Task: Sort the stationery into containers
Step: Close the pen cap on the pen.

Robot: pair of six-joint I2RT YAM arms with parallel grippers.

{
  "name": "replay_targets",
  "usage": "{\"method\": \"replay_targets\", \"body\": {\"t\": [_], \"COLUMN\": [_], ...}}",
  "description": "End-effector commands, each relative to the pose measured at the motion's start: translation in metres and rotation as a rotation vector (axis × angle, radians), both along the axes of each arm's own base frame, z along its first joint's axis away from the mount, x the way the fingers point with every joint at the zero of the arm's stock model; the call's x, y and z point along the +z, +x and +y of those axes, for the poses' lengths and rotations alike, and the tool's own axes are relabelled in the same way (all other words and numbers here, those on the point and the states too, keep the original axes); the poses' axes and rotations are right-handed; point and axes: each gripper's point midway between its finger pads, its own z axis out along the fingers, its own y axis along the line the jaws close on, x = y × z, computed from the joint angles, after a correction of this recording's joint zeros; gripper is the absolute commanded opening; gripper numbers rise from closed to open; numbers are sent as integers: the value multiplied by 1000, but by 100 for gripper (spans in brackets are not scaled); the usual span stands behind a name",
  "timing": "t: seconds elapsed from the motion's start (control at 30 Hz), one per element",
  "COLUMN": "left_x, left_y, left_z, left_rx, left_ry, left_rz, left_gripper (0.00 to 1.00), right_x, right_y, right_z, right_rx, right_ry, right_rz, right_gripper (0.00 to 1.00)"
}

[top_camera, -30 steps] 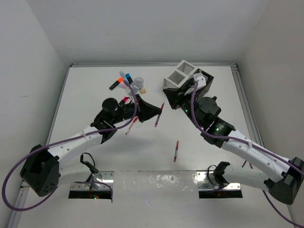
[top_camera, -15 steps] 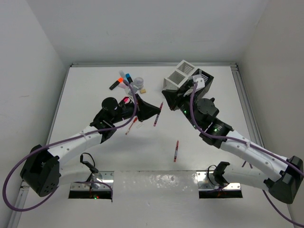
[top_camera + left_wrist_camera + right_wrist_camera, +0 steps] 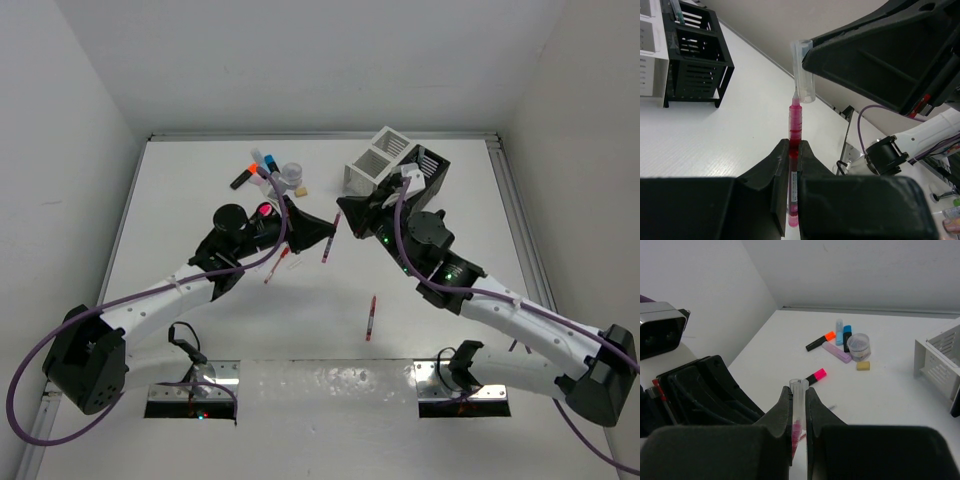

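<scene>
White tabletop (image 3: 300, 330) is filling the space between plain pale walls. Well left of the white box (image 3: 372, 163), a loose cluster is lying flat: an orange highlighter (image 3: 821, 341), a blue highlighter (image 3: 846, 334), a lilac highlighter (image 3: 836, 352), the tape roll (image 3: 858, 344) and the tan eraser (image 3: 863, 365). A pink highlighter (image 3: 815, 376) is lying a little nearer the arms. Left of the white box and in front of it, the left gripper (image 3: 794, 150) is hovering above the table, its fingers clamping the body of a red pen (image 3: 795, 120). The pen's thin tip is just beside the open end of a clear cap (image 3: 803, 70), and the right gripper (image 3: 799, 392) is pinching that cap just in front of the white box, tip to tip with the left one. A second red pen (image 3: 371, 317) is lying flat well in front of the white box, toward the arm bases. The black box (image 3: 432, 165) is sitting joined to the white box's right side.
</scene>
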Motion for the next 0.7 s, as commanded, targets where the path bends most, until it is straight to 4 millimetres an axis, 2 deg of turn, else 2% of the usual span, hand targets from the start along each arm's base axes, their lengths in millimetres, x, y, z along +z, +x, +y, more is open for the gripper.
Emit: {"method": "replay_targets", "body": {"t": [0.0,0.27,0.37,0.5,0.57,0.67], "left_x": [27,29,27,22,20,20], "left_y": [6,6,6,6,5,6], "left_z": [2,4,4,5,5,7], "left_rx": [16,31,30,30,33,45], "left_ry": [-44,-53,-47,-35,-32,-31], "left_rz": [-82,-85,-85,-71,-68,-64], "left_gripper": [0,0,0,0,0,0], "right_x": [4,-10,-9,11,30,45], "right_y": [1,3,3,3,2,-2], "right_z": [2,7,5,1,-4,-9], "right_rx": [-12,-9,-16,-28,-37,-38], "right_ry": [52,62,85,101,124,148], "right_rz": [-12,9,1,-53,-97,-135], "right_gripper": [0,0,0,0,0,0]}}
